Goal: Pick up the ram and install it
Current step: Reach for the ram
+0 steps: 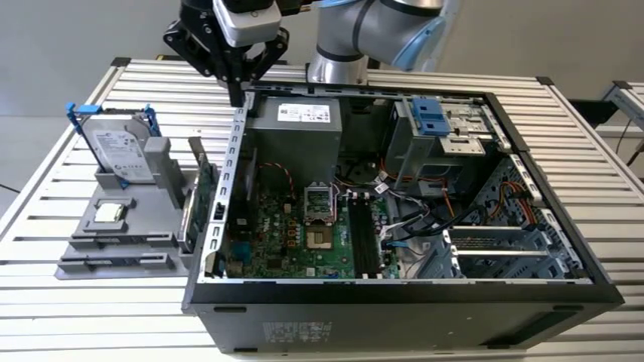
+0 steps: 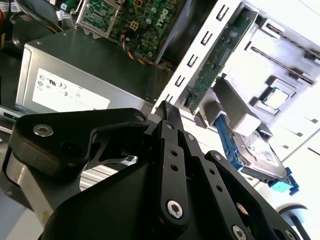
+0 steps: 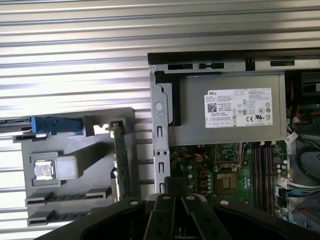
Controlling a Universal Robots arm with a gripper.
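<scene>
Bench: a slatted metal bench (image 1: 151, 83) carries everything, with a pale wall behind it.
Case: the open computer case (image 1: 403, 302) lies on its side across the middle and the exterior view's right. The power supply (image 1: 297, 128) sits at its far end. The motherboard (image 1: 292, 234) lies on its floor, with long memory slots (image 1: 360, 234) beside the socket.
Holder: the grey holder (image 1: 146, 222) rests on the bench just beside the case, on the exterior view's left.
Hard drive: the silver hard drive (image 1: 121, 151) with blue brackets stands upright at the holder's far end.
Green card: the green card (image 1: 204, 200) stands on edge in the holder, along its side nearest the case.
Pincer: the pincer (image 1: 238, 96) is pressed together with nothing between its tips. It hangs just above the rim of the case's far corner and is well apart from the holder's near end. Both wrist views show the same dark tip (image 2: 168, 111) (image 3: 175, 184).
Ram: the ram (image 1: 119, 240) reads as a thin grey strip, edge-up in a long slot at the holder's near end, just beside the loose processor (image 1: 108, 213). It is untouched. A second, similar slot lies beside it, and I cannot tell what is in that one.
Risk, collision: the tip is near the case rim, so a low sideways sweep could probably strike the rim, the green card or the hard drive.
Risk, wrong part: the green card is also long and thin and could be mistaken for the stick.
Risk, grip: tips pressed together would push down on the narrow edge rather than straddle it, and an off-centre pinch could tilt the stick in its slot.
</scene>
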